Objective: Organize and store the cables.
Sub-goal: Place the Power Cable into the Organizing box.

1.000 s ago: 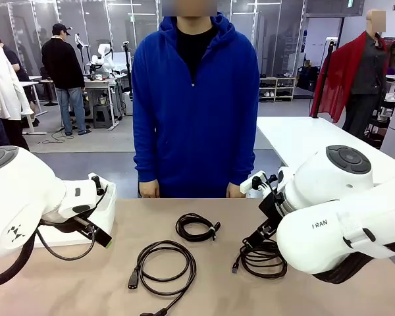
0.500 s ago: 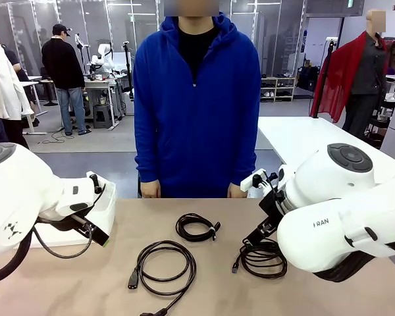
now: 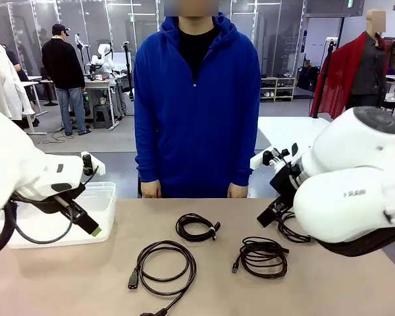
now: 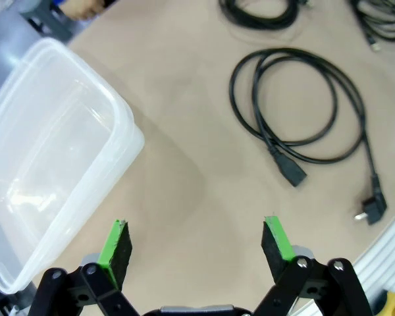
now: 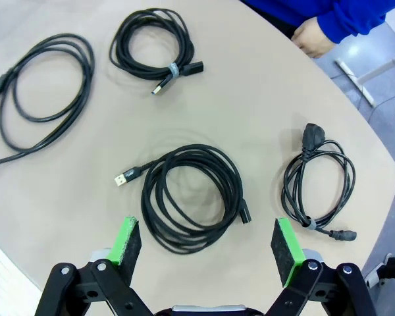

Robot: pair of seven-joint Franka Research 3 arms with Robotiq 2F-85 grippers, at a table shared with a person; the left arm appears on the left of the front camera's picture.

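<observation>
Jaws wide apart, empty: left over table (image 4: pixel 184 131), right above cables (image 5: pixel 232 187).

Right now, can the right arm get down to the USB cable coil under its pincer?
Probably yes: the right pincer hangs open above the USB cable coil, with nothing between them.

Left hand (image 4: pixel 197 227) and right hand (image 5: pixel 207 234) both hang wide open, pointing downward.
</observation>
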